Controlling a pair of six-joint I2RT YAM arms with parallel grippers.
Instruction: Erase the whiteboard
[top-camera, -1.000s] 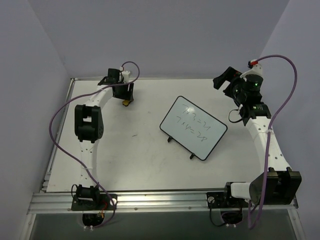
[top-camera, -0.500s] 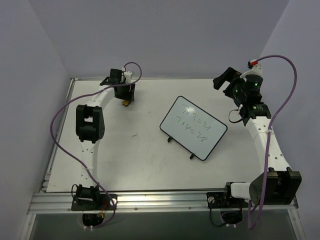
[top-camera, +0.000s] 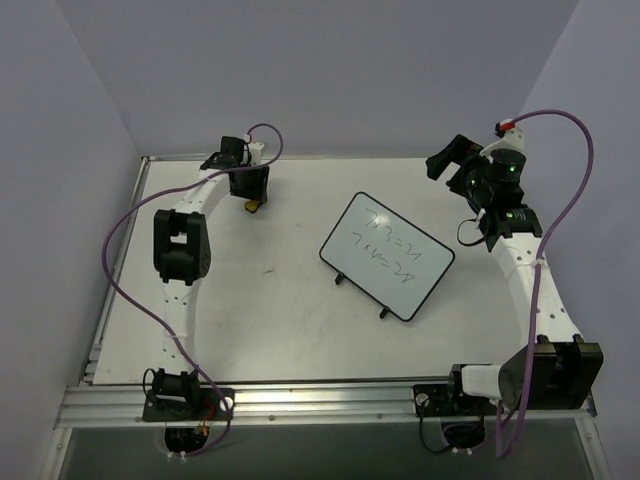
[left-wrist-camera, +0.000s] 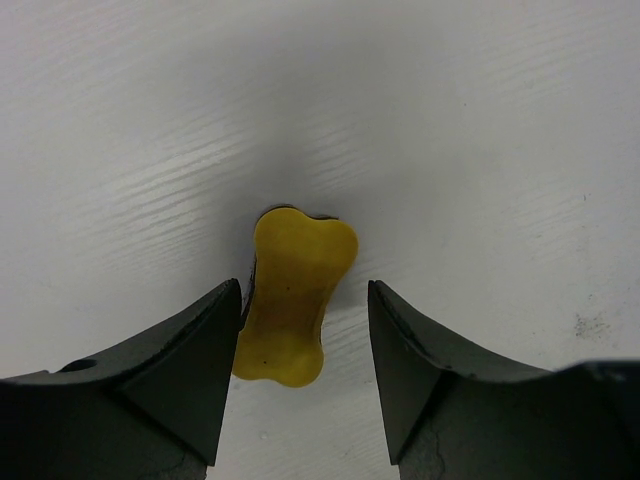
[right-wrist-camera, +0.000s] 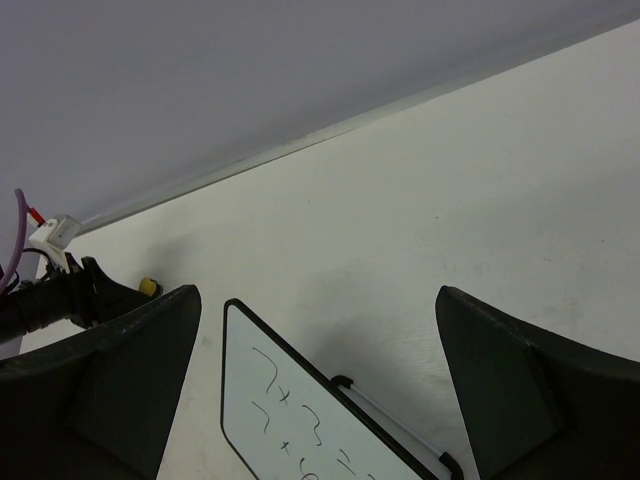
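The whiteboard lies on the table, turned at an angle, with dark handwriting on it; its upper corner shows in the right wrist view. A small yellow bone-shaped eraser lies on the table at the back left. My left gripper is open and low over the eraser. The eraser sits between the fingers, close against the left one; I cannot tell if they touch. My right gripper is open and empty, raised at the back right, apart from the board.
The table has a raised metal rim on the left and a rail along the front. A purple wall stands behind. Purple cables loop off both arms.
The left arm has shifted very slightly at the eraser. The right arm and the whiteboard have not moved.
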